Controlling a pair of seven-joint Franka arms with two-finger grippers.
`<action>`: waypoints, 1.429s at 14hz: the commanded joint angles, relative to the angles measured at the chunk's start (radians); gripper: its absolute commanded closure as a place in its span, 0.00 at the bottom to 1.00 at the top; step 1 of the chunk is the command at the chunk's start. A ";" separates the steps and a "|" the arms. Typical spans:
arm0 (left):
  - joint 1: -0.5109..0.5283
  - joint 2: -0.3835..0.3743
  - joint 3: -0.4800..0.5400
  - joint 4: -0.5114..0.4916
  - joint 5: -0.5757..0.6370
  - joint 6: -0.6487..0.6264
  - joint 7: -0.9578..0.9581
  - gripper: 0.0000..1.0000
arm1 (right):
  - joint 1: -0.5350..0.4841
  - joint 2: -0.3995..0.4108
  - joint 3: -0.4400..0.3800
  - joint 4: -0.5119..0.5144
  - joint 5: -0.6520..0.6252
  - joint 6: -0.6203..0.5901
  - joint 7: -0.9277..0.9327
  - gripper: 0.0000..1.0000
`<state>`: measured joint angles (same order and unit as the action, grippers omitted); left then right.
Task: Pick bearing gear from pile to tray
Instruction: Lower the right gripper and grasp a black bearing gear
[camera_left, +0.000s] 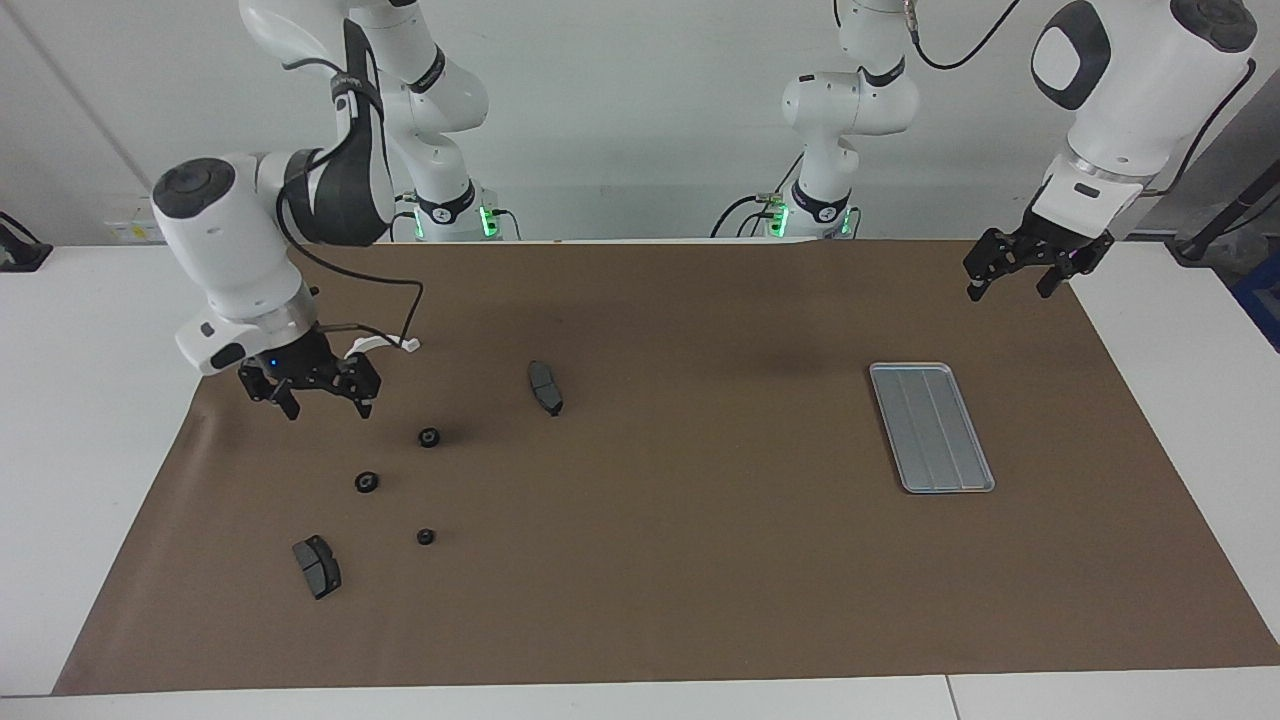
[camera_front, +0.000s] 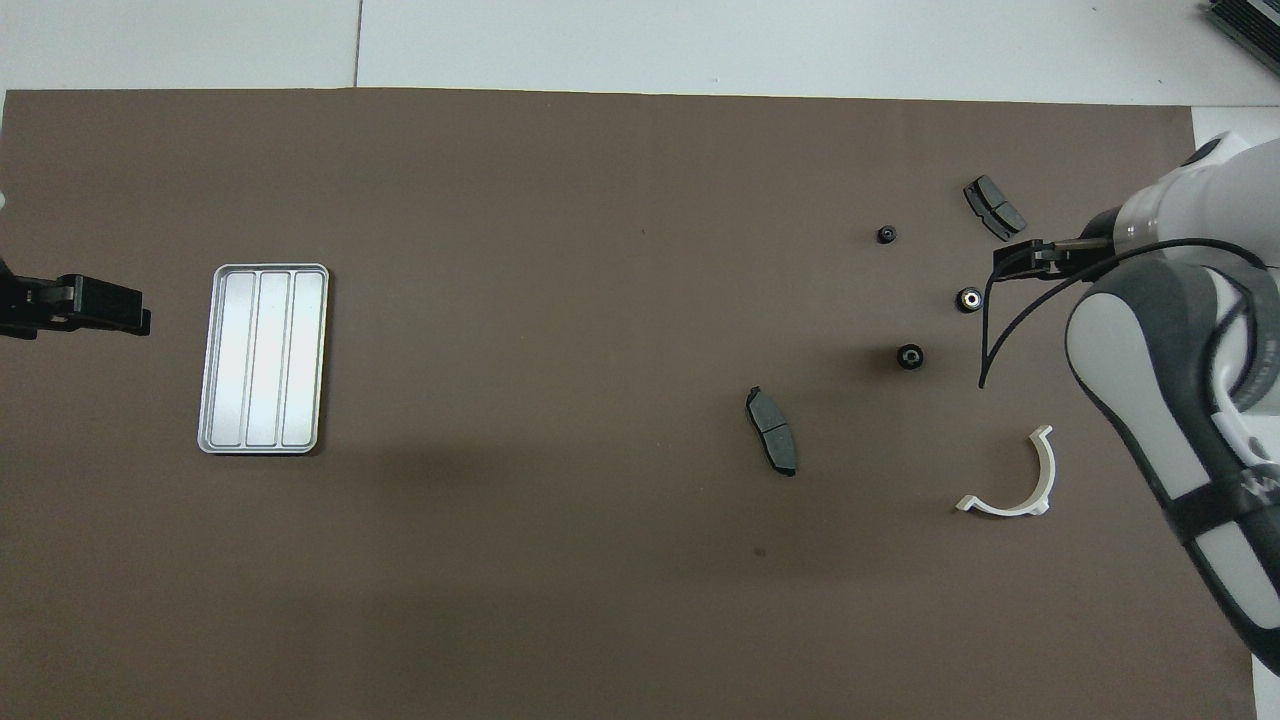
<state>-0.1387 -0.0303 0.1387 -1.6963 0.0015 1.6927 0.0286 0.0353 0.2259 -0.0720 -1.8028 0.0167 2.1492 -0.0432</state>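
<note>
The right gripper (camera_left: 322, 402) hangs open and empty over the mat, near three black gears. It should come straight down on the nearest gear (camera_left: 428, 437). The tray (camera_left: 931, 427) lies empty at the left arm's end, where the left gripper (camera_left: 1018, 275) waits open.

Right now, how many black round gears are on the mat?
3, none visibly hidden: one gear nearest the robots, one gear near the right gripper, one gear farthest out. Tray holds none.
</note>
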 joint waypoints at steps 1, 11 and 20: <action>-0.001 -0.019 -0.002 -0.016 0.023 0.001 -0.013 0.00 | -0.028 0.082 0.004 0.010 0.023 0.072 -0.095 0.00; -0.001 -0.019 -0.002 -0.016 0.023 0.002 -0.013 0.00 | -0.032 0.185 0.004 -0.064 0.025 0.199 -0.138 0.00; -0.035 -0.017 -0.010 -0.014 0.023 0.024 0.013 0.00 | -0.029 0.190 0.006 -0.119 0.025 0.281 -0.146 0.31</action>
<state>-0.1564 -0.0302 0.1197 -1.6963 0.0015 1.6958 0.0306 0.0082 0.4205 -0.0690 -1.9054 0.0168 2.4061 -0.1503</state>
